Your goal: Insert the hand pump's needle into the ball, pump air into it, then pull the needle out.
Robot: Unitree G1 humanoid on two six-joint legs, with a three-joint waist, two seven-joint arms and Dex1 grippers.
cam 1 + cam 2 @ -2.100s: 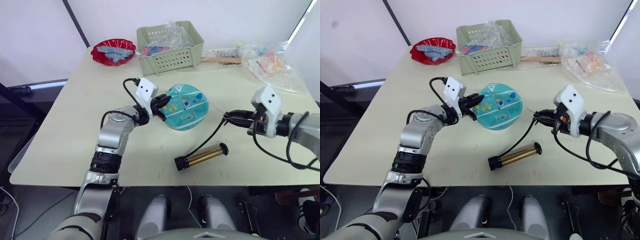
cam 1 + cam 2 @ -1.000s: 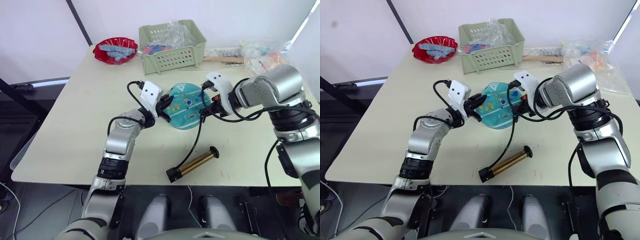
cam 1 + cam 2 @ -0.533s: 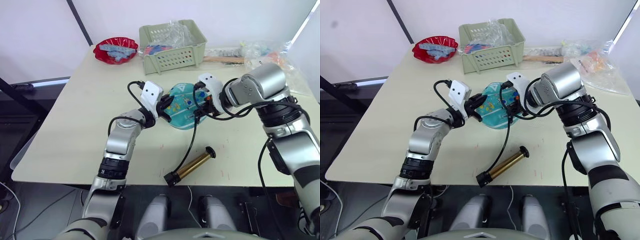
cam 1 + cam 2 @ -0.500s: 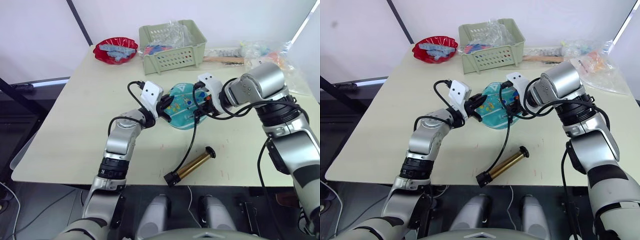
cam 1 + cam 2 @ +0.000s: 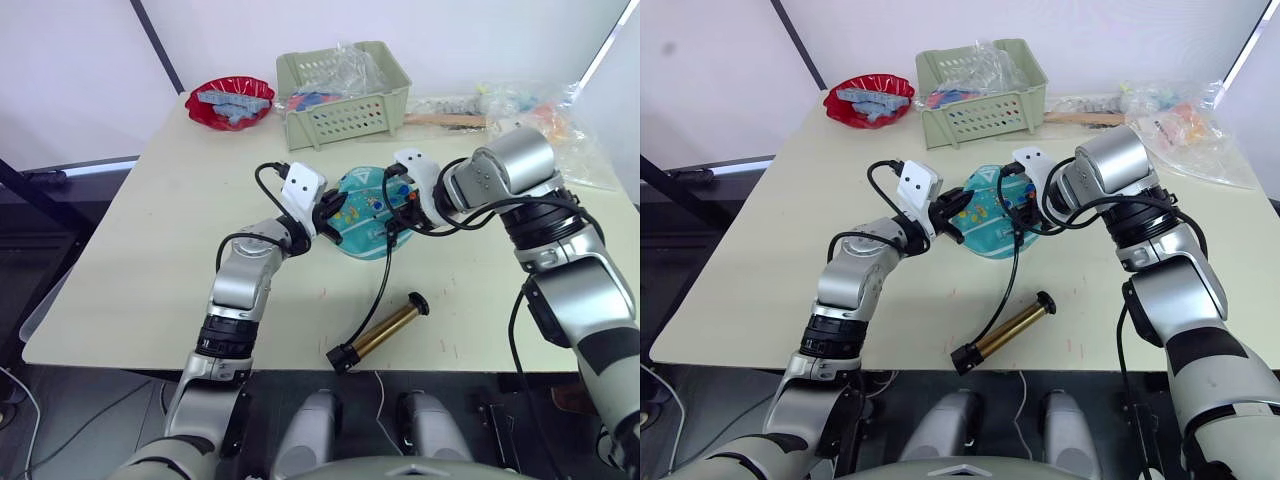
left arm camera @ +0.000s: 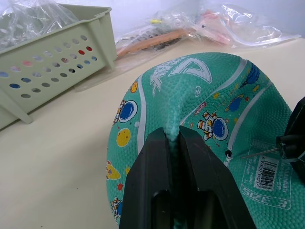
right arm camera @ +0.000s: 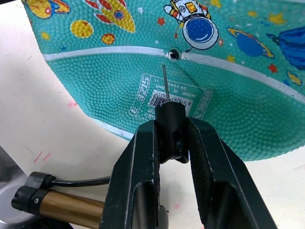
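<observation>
Two claws engaged: left claw (image 6: pixel 172 143) pinches a fold of the ball (image 5: pixel 372 212) on the surface, steadying it; right claw (image 7: pixel 172 138) clamps the needle (image 7: pixel 165 81) fitting, tip just short of the valve hole (image 7: pixel 174 54).

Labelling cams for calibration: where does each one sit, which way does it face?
Left eye, right eye: head stereo pair, looking forward and down at the table; both arms show.
Left wrist: looks along the left gripper, which pinches a fold of the ball.
Right wrist: looks along the right gripper, which holds the needle just short of the valve hole.
Shared: all see the ball.
</observation>
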